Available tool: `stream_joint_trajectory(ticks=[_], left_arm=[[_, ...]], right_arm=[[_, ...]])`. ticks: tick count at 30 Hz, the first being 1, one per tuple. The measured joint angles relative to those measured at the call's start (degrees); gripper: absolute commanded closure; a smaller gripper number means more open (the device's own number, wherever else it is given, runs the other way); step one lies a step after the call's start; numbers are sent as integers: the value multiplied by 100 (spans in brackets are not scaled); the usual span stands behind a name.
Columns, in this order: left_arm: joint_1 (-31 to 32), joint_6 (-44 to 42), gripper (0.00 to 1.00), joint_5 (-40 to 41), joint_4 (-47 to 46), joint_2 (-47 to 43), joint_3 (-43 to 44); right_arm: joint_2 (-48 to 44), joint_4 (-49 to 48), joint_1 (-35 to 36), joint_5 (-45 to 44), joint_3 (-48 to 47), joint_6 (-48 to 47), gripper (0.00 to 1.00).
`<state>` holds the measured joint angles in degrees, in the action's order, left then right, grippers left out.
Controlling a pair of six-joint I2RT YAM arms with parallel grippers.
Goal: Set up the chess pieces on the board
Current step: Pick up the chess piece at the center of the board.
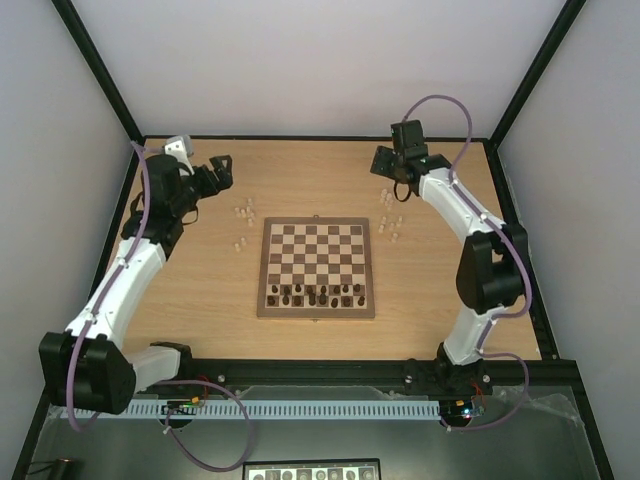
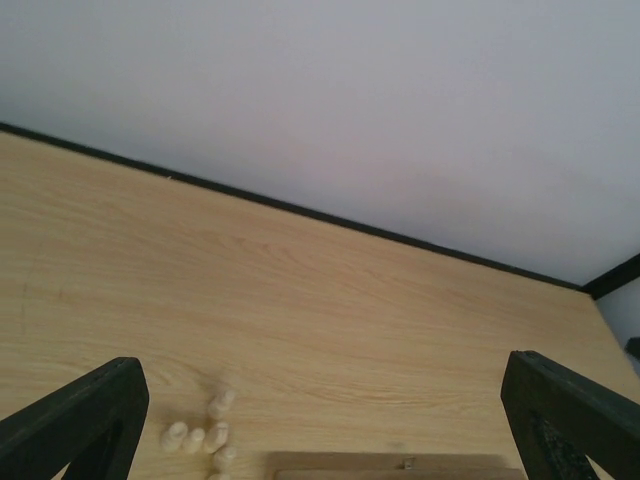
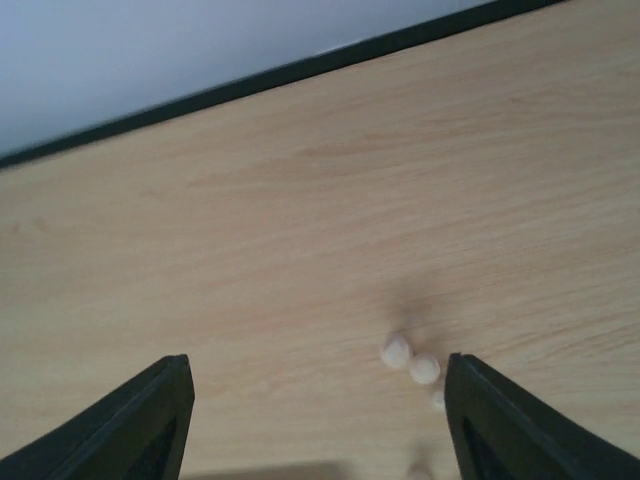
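The board (image 1: 317,268) lies in the middle of the table, with small dark chessmen (image 1: 318,294) along its near rows. Pale chess pieces stand loose on the table in two groups, one left of the board (image 1: 243,215) and one right of it (image 1: 391,225). My left gripper (image 1: 215,175) hangs open at the far left; its wrist view shows several pale pieces (image 2: 205,435) near its left finger (image 2: 85,420) and the board's edge (image 2: 380,465). My right gripper (image 1: 385,165) is open at the far right, near several pale pieces (image 3: 397,350) beside its right finger (image 3: 520,420).
White walls with black frame posts close in the table on three sides. A black rail (image 1: 330,372) carrying the arm bases runs along the near edge. The back edge of the table (image 2: 300,208) is not far beyond either gripper.
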<state>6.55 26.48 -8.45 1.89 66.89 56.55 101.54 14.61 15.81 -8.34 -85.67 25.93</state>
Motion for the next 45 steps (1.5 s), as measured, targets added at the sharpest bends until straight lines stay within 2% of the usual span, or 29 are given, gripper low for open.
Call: stream_joint_trajectory(ticks=[6, 13, 24, 29, 36, 45], left_arm=[[-7, -7, 1, 437, 24, 476, 4], [-9, -11, 1, 496, -282, 356, -227], [83, -52, 1, 354, -297, 774, -227], [175, -61, 0, 356, -326, 831, -227], [251, -76, 1, 382, -337, 960, -216], [256, -107, 1, 433, -341, 981, -212]], right_arm=[[802, 157, 105, -420, -931, -227, 39], [1329, 358, 225, -592, -1388, -400, 39], [1558, 979, 240, -942, -1469, -520, 43], [1558, 1084, 240, -1130, -1453, -601, 53], [1729, 1113, 238, -1139, -1440, -647, 55], [1969, 1130, 221, -1051, -1401, -645, 62]])
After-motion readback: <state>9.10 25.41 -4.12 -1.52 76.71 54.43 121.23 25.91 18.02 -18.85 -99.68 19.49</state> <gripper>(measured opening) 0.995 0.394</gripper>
